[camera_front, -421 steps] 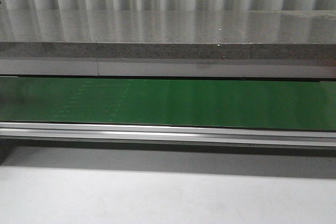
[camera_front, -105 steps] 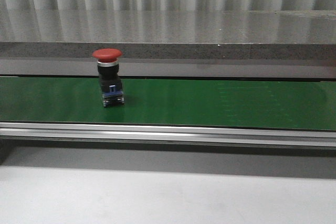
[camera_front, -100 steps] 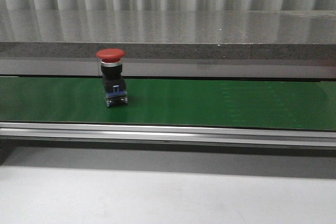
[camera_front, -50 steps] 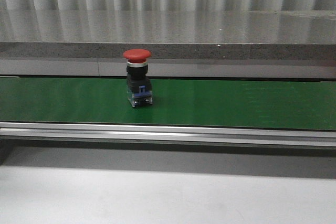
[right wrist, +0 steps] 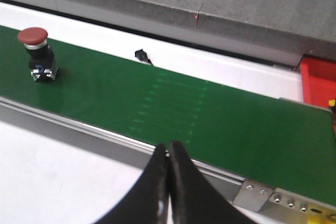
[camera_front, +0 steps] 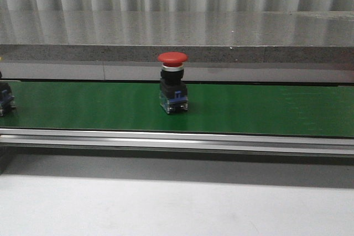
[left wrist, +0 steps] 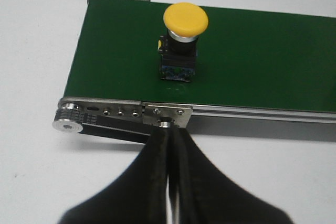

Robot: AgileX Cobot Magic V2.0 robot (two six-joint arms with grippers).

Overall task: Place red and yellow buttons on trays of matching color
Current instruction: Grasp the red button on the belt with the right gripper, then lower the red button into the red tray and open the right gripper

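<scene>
- My left pincer [left wrist: 170, 150] is pressed together, holding nothing, just off the belt's near rail.
- My right pincer [right wrist: 168, 169] is likewise closed and empty.
- The red button [camera_front: 173, 89] stands upright mid-belt [camera_front: 265, 109].
- The yellow button [left wrist: 182, 40] stands near the belt's left end.

One push button [camera_front: 173, 83] stands upright on the conveyor belt [camera_front: 249, 109], near the middle of its length. A second push button [left wrist: 184, 43] stands upright near the belt's left end. A tray [right wrist: 318, 81] sits beyond the belt's right end. A desk [camera_front: 166, 205] lies before the conveyor.
</scene>
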